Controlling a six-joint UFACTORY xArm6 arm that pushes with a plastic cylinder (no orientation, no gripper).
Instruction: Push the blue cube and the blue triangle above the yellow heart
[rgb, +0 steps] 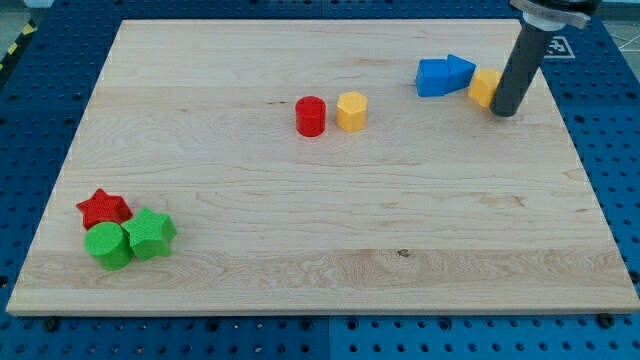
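Rod upright, my tip (505, 111) touching yellow heart (484, 87), beside blue triangle (460, 71)

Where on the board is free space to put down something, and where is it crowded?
Free: the wide stretch between the red cylinder and green star, and the view's bottom right. Crowded: top right, where my tip touches the yellow heart beside the blue cube and blue triangle.
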